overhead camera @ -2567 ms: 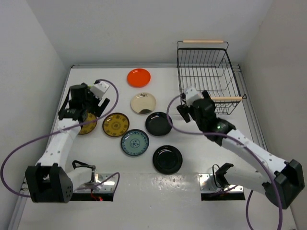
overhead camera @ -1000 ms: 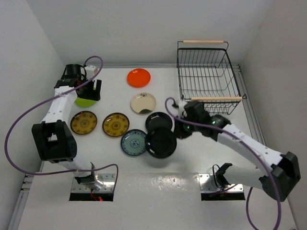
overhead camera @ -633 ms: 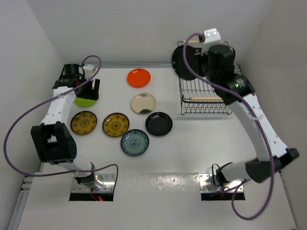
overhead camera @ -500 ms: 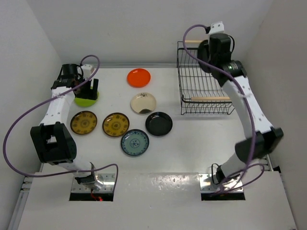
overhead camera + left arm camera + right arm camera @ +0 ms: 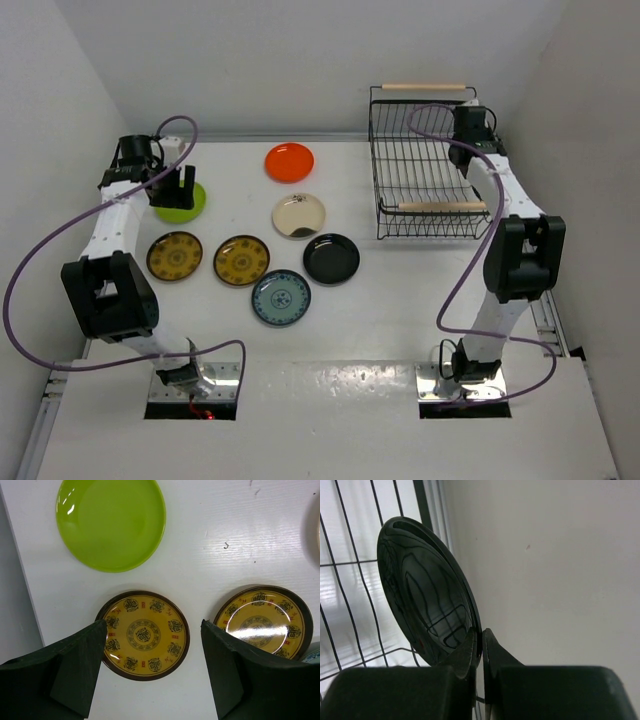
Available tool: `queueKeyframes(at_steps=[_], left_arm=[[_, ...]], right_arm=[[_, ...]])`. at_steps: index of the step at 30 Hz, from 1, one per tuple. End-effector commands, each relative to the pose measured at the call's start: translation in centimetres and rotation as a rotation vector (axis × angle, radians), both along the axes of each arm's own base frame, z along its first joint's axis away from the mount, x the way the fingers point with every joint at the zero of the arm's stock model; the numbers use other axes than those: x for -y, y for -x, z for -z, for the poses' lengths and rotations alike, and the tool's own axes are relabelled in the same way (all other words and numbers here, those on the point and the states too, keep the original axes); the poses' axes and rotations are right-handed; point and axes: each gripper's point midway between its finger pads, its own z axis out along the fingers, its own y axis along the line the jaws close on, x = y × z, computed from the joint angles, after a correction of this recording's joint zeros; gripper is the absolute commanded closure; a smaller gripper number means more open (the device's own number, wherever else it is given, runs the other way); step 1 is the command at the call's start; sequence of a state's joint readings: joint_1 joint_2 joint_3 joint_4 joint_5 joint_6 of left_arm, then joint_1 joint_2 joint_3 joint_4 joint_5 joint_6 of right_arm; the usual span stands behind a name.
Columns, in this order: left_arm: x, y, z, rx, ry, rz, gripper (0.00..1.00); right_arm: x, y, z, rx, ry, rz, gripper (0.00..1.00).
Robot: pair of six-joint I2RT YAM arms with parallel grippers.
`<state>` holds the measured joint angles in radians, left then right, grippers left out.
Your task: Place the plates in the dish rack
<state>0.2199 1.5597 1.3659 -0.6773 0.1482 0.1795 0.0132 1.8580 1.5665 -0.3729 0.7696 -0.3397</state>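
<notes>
The dish rack [image 5: 381,150] is a black wire basket at the back right. My right gripper [image 5: 470,128] is at its right end, shut on the rim of a glossy black plate [image 5: 422,592]. That plate stands on edge beside the rack wires [image 5: 347,580], with the gripper [image 5: 481,636] above it. My left gripper [image 5: 176,184] hovers open over the lime green plate [image 5: 181,203] at the far left. In the left wrist view a yellow-brown plate [image 5: 144,635] shows between the fingers [image 5: 75,665]. Orange-red [image 5: 289,162], cream [image 5: 298,215], black [image 5: 331,258] and blue-grey [image 5: 281,298] plates lie flat.
A second yellow-brown plate [image 5: 241,260] lies beside the first [image 5: 175,256]. White walls close in the table on the left, back and right. The right wall is close behind the held plate. Purple cables loop off both arms.
My right arm lifted a black plate off the table's middle and swung it up and back to the rack's right end. My left gripper drifted slightly left above the lime green plate, still open.
</notes>
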Motion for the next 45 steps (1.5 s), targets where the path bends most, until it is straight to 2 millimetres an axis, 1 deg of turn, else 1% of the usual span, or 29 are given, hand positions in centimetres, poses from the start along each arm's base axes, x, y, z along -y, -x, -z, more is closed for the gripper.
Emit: queueKeyframes(at_steps=[1,5,10,12,13,15,18,20,21,22,23,24,25,26,27,28,29,30,31,33,34,35,36,39,40,42,43,44,45], left_arm=[[-1.1,-0.9,-0.6,0.029,-0.013,-0.019,0.19],[-1.1,-0.9,-0.3,0.020,-0.011,-0.019,0.19],[-1.3,-1.0,0.1,0.009,-0.022,-0.018,0.19],[-1.5,-0.9,0.1,0.008,-0.028,-0.024,0.19],[-1.5,-0.9,0.1,0.008,-0.028,-0.024,0.19],[-1.5,-1.0,0.4,-0.001,-0.026,-0.023,0.19],[-1.7,-1.1,0.1,0.006,-0.035,-0.029,0.19],[-2.1,-1.0,0.1,0.006,-0.035,-0.039,0.18],[-2.1,-1.1,0.5,-0.003,-0.040,-0.030,0.16],[-1.9,-1.1,0.4,-0.001,-0.031,-0.023,0.13],[-2.4,-1.2,1.5,-0.026,-0.031,-0.024,0.10],[-2.4,-1.2,2.2,-0.044,-0.026,-0.024,0.04],[-3.2,-1.1,2.7,-0.066,-0.028,-0.046,0.03],[-3.8,-1.3,2.9,-0.078,-0.024,-0.056,0.03],[-5.0,-1.1,4.6,-0.125,-0.010,-0.084,0.01],[-5.6,-1.0,5.2,-0.146,-0.003,-0.099,0.01],[-6.8,-0.7,5.8,-0.165,0.011,-0.136,0.01],[-7.2,-0.5,7.1,-0.196,0.021,-0.148,0.01],[-7.8,-0.5,7.3,-0.200,0.024,-0.160,0.01],[-9.0,0.0,8.3,-0.225,0.014,-0.173,0.01],[-9.0,0.0,9.2,-0.247,0.021,-0.173,0.01],[-9.4,0.2,9.6,-0.257,0.026,-0.183,0.01],[-9.7,0.7,10.2,-0.280,0.023,-0.173,0.01],[-9.4,0.8,12.2,-0.323,0.047,-0.155,0.02],[-10.0,1.2,12.7,-0.338,0.043,-0.171,0.02],[-10.1,1.8,14.1,-0.381,0.040,-0.179,0.04],[-10.3,2.5,14.8,-0.407,0.047,-0.182,0.04],[-10.7,2.7,14.8,-0.407,0.049,-0.191,0.06],[-10.3,3.3,15.4,-0.433,0.062,-0.174,0.07]], right_arm=[[-0.3,-1.0,0.3,0.060,-0.056,-0.007,1.00],[-0.9,-0.8,3.6,-0.006,-0.094,-0.008,1.00],[-1.3,-0.4,5.4,-0.029,-0.133,0.006,1.00],[-1.2,-0.3,6.0,-0.051,-0.115,-0.006,1.00],[-1.1,0.0,6.8,-0.077,-0.094,0.003,1.00],[-0.4,0.2,7.2,-0.100,-0.053,0.016,1.00],[-0.2,0.3,7.5,-0.108,-0.038,0.025,1.00],[-0.5,0.2,7.7,-0.112,-0.049,0.021,1.00],[-0.6,0.2,7.6,-0.115,-0.061,0.018,1.00],[-0.9,0.2,8.0,-0.117,-0.077,0.018,0.96],[-1.1,-0.2,7.6,-0.112,-0.089,0.012,0.84],[-1.4,0.0,7.7,-0.119,-0.102,0.015,0.76],[-1.4,0.0,7.5,-0.112,-0.111,0.019,0.68],[-1.5,-0.5,6.8,-0.093,-0.118,0.018,0.55],[-1.7,-0.4,6.9,-0.097,-0.134,0.018,0.51],[-1.9,-0.5,6.7,-0.094,-0.140,0.014,0.48],[-1.7,-0.8,6.0,-0.070,-0.147,0.018,0.44],[-2.0,-0.7,5.8,-0.074,-0.148,0.016,0.42],[-1.9,-0.9,5.2,-0.058,-0.153,0.017,0.40],[-2.1,-0.9,4.3,-0.040,-0.164,0.020,0.32],[-2.6,-1.0,3.1,-0.014,-0.174,0.014,0.27],[-2.8,-0.8,3.3,-0.024,-0.177,0.009,0.27],[-3.1,-0.9,2.4,-0.005,-0.184,0.000,0.23],[-4.6,-0.9,1.0,0.023,-0.213,-0.043,0.17],[-5.0,-0.6,0.5,0.022,-0.216,-0.051,0.17],[-5.8,-0.5,-0.4,0.045,-0.236,-0.063,0.15],[-6.1,-0.3,-0.8,0.045,-0.243,-0.067,0.13],[-6.7,-0.1,-1.4,0.049,-0.249,-0.079,0.12],[-7.0,0.0,-1.6,0.057,-0.262,-0.085,0.12]])
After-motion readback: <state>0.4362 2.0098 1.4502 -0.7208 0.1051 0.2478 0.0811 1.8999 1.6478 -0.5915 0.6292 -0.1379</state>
